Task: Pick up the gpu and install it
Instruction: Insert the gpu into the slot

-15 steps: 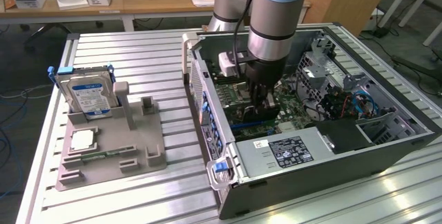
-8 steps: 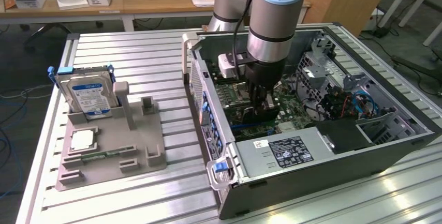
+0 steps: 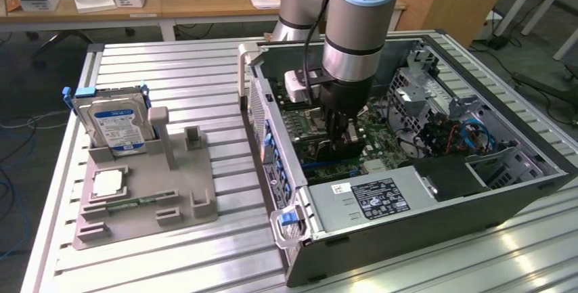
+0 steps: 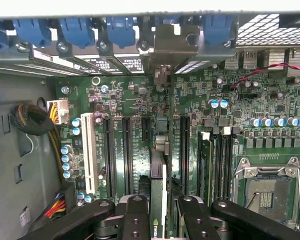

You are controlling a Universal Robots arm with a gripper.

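Note:
My gripper (image 3: 343, 141) reaches down into the open computer case (image 3: 298, 239), just above the motherboard (image 3: 312, 120). In the wrist view the gripper (image 4: 162, 212) is shut on the gpu (image 4: 158, 180), a thin dark card seen edge-on between the black fingers (image 4: 135, 217). The card stands upright over the long black expansion slots (image 4: 126, 155). Its silvery metal end bracket (image 4: 172, 47) sits against the case's rear slot openings, beside the blue clips (image 4: 120, 30).
A grey fixture (image 3: 181, 205) at the exterior view's left holds a silver hard drive (image 3: 113, 124), a processor (image 3: 107, 183) and a green memory stick (image 3: 135, 203). Inside the case are the power supply (image 3: 380, 198), drive cage (image 3: 415, 97), cables (image 3: 456, 134) and processor socket (image 4: 267, 192).

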